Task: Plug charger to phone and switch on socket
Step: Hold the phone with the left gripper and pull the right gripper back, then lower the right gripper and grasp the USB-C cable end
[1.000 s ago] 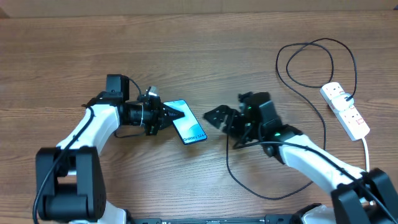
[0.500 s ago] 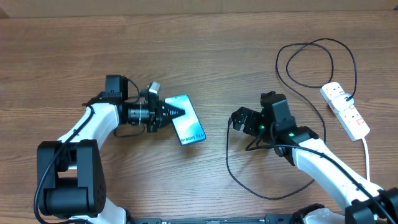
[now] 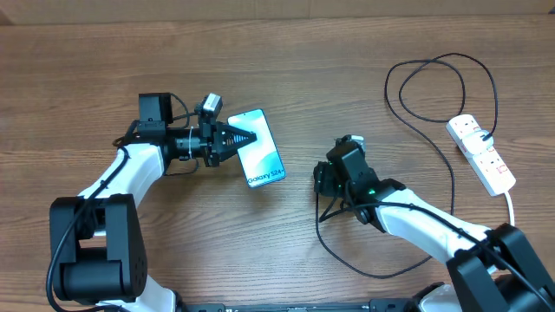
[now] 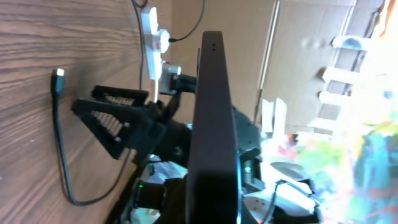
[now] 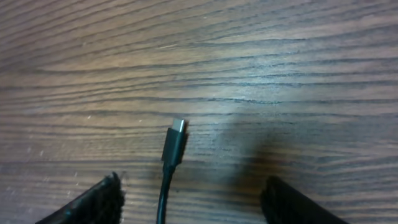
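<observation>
My left gripper [image 3: 247,139] is shut on the left edge of the phone [image 3: 262,154], whose light blue screen faces up in the overhead view. In the left wrist view I see the phone's dark edge [image 4: 211,118] end-on. My right gripper [image 3: 328,184] points down at the table, open and empty [image 5: 193,196]. The charger's plug tip [image 5: 176,129] lies flat on the wood between its fingers, untouched. The black charger cable [image 3: 319,230] loops back to the white socket [image 3: 482,154] at the far right.
The socket's thick white cord [image 3: 512,212] runs off the front right. A large loop of the black cable [image 3: 438,61] lies behind the socket. The wooden table [image 3: 104,69] fills the view.
My left gripper has carried the phone farther back and turned it. My right gripper drew away from the phone to the right, then turned down over the plug tip.
</observation>
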